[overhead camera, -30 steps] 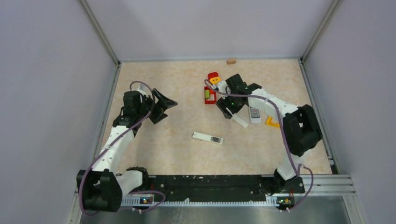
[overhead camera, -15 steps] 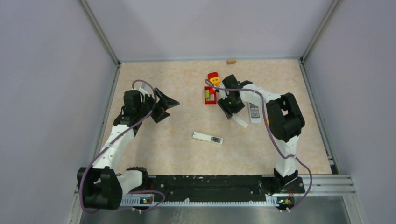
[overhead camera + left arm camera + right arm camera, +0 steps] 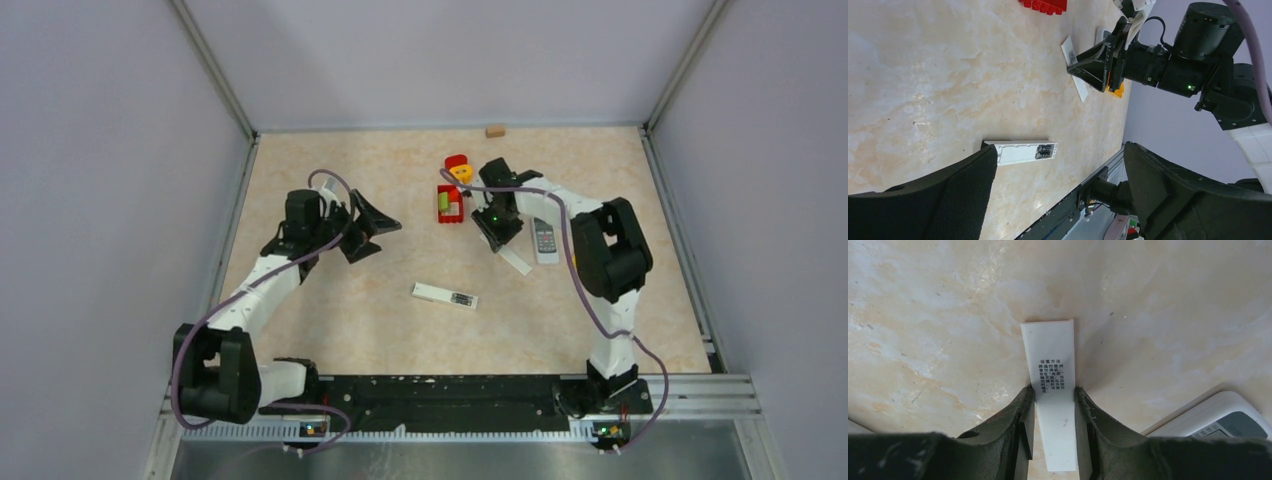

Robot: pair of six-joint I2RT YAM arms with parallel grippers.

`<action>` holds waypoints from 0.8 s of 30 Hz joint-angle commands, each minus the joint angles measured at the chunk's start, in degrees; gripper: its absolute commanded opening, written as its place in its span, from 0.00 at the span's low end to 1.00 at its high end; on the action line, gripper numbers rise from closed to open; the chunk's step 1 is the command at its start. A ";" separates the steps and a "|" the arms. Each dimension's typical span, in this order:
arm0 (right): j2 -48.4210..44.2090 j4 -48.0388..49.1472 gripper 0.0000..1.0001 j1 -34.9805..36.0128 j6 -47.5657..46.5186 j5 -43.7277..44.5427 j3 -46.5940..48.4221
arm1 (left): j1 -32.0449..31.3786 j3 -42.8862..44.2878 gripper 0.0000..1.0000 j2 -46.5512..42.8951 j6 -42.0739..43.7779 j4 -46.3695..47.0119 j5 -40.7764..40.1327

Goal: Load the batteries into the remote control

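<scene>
The remote control (image 3: 445, 295) is a long white one. It lies flat on the tabletop (image 3: 330, 320), about in the middle and nearer the robot than the other things. Its back faces up. A small slot (image 3: 1046, 150) near one end is open and looks dark inside. What is in the slot is too small to tell.

The left hand (image 3: 377, 233) hangs over the tabletop, to the left of the white remote and apart from it. Its two fingers (image 3: 955, 195) are spread wide and there is nothing between them.

The right hand (image 3: 1053, 392) is squeezed on a thin white lid (image 3: 1050, 370) with small black writing on it. The lid sticks out past the fingertips, and its far end points along the tabletop. I cannot tell if it touches.

Just beside the right hand lies a second remote (image 3: 545, 240), gray and white with buttons. On the hand's other side is a red tray (image 3: 449, 212) with something green in it. A red and yellow toy (image 3: 459, 167) sits just behind the tray. A small tan block (image 3: 495, 130) rests by the back wall, well apart from everything else.
</scene>
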 commanded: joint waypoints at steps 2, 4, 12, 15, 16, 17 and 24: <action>-4.86 2.66 0.27 -0.22 -0.80 -5.68 -4.86 | -3.44 3.28 0.99 4.62 -0.68 5.94 1.12; -7.18 3.41 0.27 -0.15 -1.14 -7.08 -6.41 | -4.68 4.34 0.99 6.87 -0.59 6.34 1.04; -14.65 6.54 0.27 0.81 -1.42 -13.07 -10.61 | -8.77 8.72 0.96 16.18 -0.74 10.51 2.08; -16.71 8.97 0.28 1.92 -1.84 -15.03 -12.50 | -10.10 10.23 0.92 19.02 -0.60 11.16 2.41; -17.20 9.64 0.28 2.42 -2.07 -15.58 -13.01 | -10.52 10.73 0.90 19.98 -0.61 11.38 2.60; -17.61 10.56 0.28 2.95 -2.18 -15.79 -13.52 | -10.97 11.18 0.88 20.92 -0.66 11.51 2.87; -18.17 15.21 0.28 6.81 -2.04 -16.45 -15.43 | -13.79 13.60 0.67 27.42 -2.35 13.37 4.33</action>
